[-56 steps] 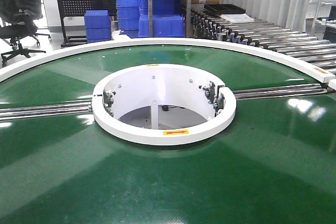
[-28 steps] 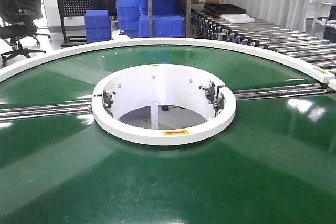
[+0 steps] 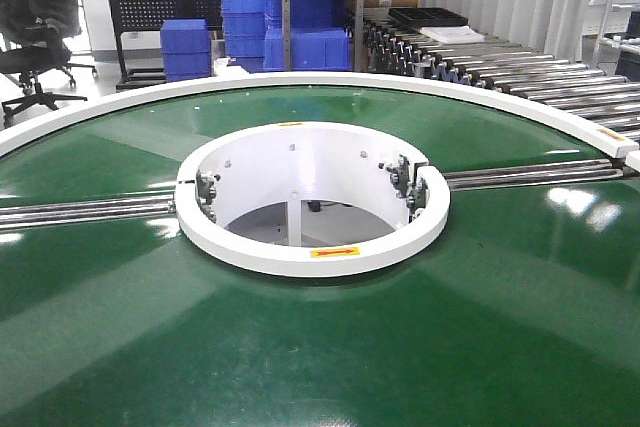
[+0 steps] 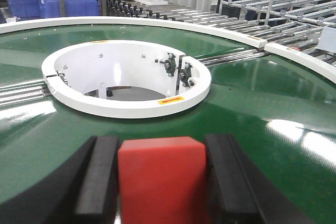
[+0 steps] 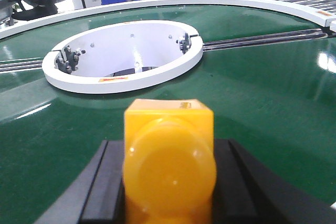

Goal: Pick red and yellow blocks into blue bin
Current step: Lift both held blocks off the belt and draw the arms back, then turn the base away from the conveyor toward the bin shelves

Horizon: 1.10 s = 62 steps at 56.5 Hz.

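While hovering over the green belt (image 5: pixel 273 93), the left gripper (image 4: pixel 160 150) clamps a red block (image 4: pixel 160 182) and the right gripper (image 5: pixel 169 153) a yellow block (image 5: pixel 169 171); next likely comes carrying both to the blue bin, unseen here.

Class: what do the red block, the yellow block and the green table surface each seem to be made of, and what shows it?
The red block: probably plastic, smooth and matt; even colour, clean edges. The yellow block: probably plastic, glossier; small highlights on its round stud. The green table surface: a smooth, shiny sheet, perhaps rubber or PVC; it mirrors the lights.
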Tool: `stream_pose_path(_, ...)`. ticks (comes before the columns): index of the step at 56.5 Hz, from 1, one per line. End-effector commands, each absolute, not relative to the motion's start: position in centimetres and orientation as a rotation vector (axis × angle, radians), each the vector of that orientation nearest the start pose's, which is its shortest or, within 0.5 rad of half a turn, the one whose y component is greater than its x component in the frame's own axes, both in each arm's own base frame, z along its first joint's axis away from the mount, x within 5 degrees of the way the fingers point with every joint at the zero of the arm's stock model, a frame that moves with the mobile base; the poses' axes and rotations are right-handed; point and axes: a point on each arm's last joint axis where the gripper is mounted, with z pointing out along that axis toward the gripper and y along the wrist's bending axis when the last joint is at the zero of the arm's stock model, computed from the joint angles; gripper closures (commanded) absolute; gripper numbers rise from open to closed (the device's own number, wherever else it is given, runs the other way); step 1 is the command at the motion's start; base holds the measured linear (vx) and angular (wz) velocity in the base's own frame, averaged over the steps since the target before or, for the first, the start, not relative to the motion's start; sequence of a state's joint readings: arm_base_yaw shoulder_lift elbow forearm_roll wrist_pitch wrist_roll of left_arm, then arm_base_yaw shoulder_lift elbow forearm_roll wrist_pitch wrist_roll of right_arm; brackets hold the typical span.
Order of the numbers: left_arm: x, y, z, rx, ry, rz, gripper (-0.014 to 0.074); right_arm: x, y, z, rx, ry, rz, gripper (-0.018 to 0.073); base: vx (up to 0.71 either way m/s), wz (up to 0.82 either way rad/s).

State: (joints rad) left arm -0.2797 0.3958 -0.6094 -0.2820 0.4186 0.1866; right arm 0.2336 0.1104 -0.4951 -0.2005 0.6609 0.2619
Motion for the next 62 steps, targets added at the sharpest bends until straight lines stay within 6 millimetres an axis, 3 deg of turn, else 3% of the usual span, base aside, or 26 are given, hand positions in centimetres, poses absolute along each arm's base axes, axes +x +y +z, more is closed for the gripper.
stream_pose_path(1,7.16,-3.02,36.88,0.218,1.567,-0.382,0.0597,2.77,-0.46,32.54,-0.047,1.645,0.128,0.057,0.0,0.0)
stream_pose_path(28,7.16,-3.02,36.88,0.218,1.567,-0.382,0.0597,2.77,-0.45,32.57,-0.047,1.642,0.13,0.057,-0.01,0.04)
stream_pose_path(62,7.16,-3.02,36.88,0.218,1.567,-0.382,0.0597,2.77,-0.45,32.57,-0.047,1.642,0.13,0.057,-0.08,0.32)
